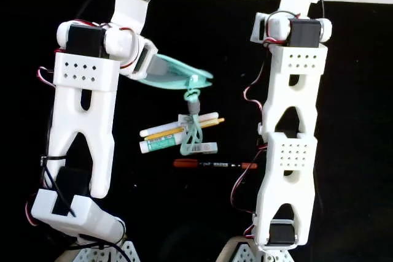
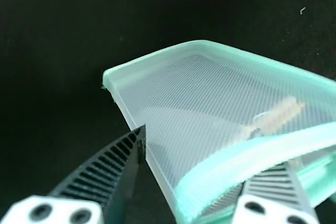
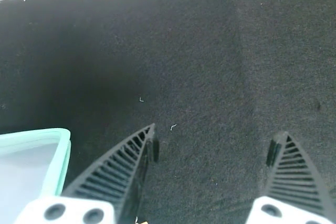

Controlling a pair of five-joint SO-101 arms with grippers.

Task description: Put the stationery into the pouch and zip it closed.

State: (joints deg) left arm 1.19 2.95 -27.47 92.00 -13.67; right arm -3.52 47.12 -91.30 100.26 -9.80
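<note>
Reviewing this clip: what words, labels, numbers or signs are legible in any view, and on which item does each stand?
No text reads as words or numbers in any view.
On the red pen: dark print along the barrel, too small to read.
On the white tube: a green label, blurred, unreadable.
On the white tag: dark marks, too small to read.
On the pouch: no print visible.

Desk: black cloth top (image 1: pixel 350 127).
Middle: white marker (image 1: pixel 153 130), yellow pencil (image 1: pixel 215 122) and white-and-green tube (image 1: pixel 158 146), bunched together.
Just beside them: red pen (image 1: pixel 184 164), lying alone.
</note>
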